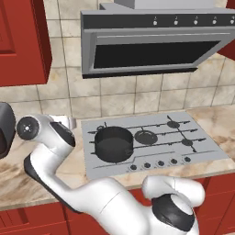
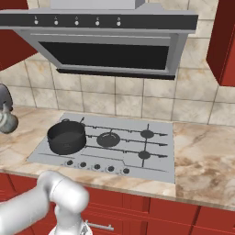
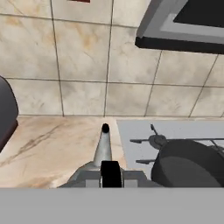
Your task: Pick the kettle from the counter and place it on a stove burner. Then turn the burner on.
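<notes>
Hand view, nearest first: gripper (image 3: pixel 110 174) sits right over the kettle (image 3: pixel 103 151), grey fingers closed on the kettle's black handle, which shows between them. Kettle's grey spout points up & away toward the wall. Just R of it the black pot (image 3: pixel 190 166) stands on the cooktop's near-left burner.

Kettle is over the counter (image 3: pixel 48 144), beside the cooktop's left edge. In right base view it shows at far left edge (image 2: pixel 6 121), apart from the grey cooktop (image 2: pixel 158 158).

Left base view: arm bends left over the counter (image 1: pixel 215 121), pot (image 1: pixel 113 142) on cooktop (image 1: pixel 206 153), small stove burner (image 1: pixel 187 142) bare at right, knobs (image 1: pixel 160 163) in a row along the front. Beyond: tiled wall (image 1: pixel 119 98), range hood (image 1: pixel 151 41) above
</notes>
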